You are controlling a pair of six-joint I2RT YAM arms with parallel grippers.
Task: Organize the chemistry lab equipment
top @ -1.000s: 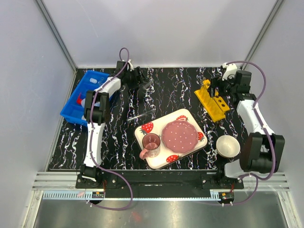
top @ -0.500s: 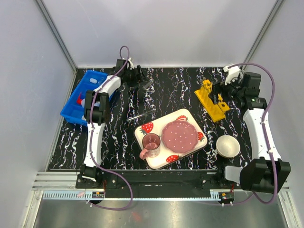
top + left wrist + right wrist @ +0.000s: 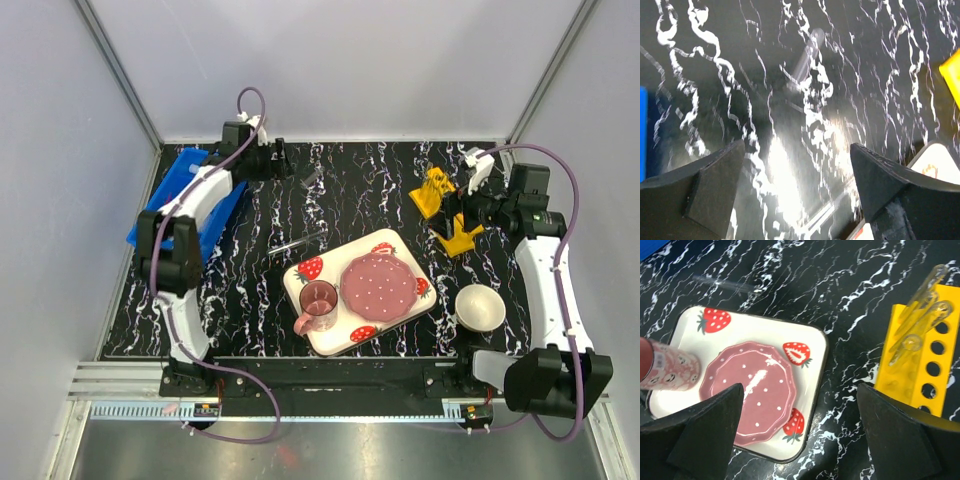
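The yellow holed rack (image 3: pixel 432 190) stands at the back right and holds clear thin tubes (image 3: pixel 920 305) leaning in its holes. My right gripper (image 3: pixel 450 212) hovers over the rack's middle, open and empty; in its wrist view the right gripper (image 3: pixel 800 387) shows the rack (image 3: pixel 940 365) beside its right finger. A thin tube (image 3: pixel 297 243) lies on the table's middle. A shorter tube (image 3: pixel 312 177) lies near the back, blurred as the tube (image 3: pixel 807 50) in the left wrist view. My left gripper (image 3: pixel 279 158) is at the back left, open; the left gripper (image 3: pixel 796 147) holds nothing.
A strawberry-print tray (image 3: pixel 330 340) with a pink plate (image 3: pixel 380 285) and pink cup (image 3: pixel 318 300) sits front centre. A white bowl (image 3: pixel 480 307) stands at the front right. A blue bin (image 3: pixel 165 195) sits at the left edge, partly under my left arm.
My left arm has risen and shifted slightly left, still near the short tube. My right arm's elbow has swung outward to the right and its gripper has opened wider over the rack.
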